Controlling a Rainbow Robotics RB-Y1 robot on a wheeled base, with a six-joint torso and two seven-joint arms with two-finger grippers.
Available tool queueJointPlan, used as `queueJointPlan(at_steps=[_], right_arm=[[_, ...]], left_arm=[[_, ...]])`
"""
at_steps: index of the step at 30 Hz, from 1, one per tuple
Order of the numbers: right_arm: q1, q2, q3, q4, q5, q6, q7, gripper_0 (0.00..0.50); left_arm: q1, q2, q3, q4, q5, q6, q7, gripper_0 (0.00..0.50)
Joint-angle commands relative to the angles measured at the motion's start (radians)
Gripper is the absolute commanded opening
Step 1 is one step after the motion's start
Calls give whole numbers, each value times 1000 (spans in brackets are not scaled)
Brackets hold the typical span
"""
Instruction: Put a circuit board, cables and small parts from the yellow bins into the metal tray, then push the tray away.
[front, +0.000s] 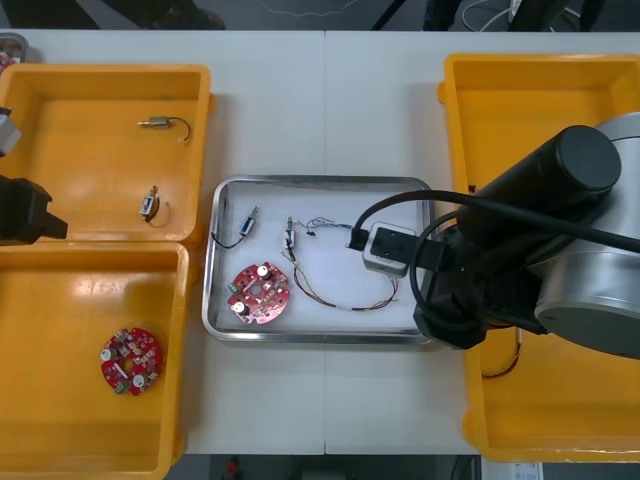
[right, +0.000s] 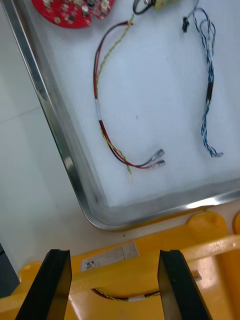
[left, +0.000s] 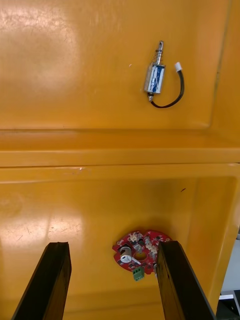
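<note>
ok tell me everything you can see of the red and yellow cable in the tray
The red and yellow cable lies loose in a long curve on the white inside of the metal tray. Its thin red, yellow and dark wires are twisted together, with a white band midway and two small metal ends nearest the open right claw, which hovers clear of it.

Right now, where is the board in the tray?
In the front view the board lies in the tray's near left corner, a small metal part beyond it and the red and yellow cable to its right.
</note>
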Motion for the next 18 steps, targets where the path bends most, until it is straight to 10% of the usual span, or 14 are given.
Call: queueJointPlan(at_steps=[1,18], right_arm=[[-76,60,119,22,36,-53,67,500],[-162,163,380,245,178,-217,99,500]], left_arm=[[43,41,44,-33,-17,6,-65,500],[112,67,46,-68,-9,6,-91,500]])
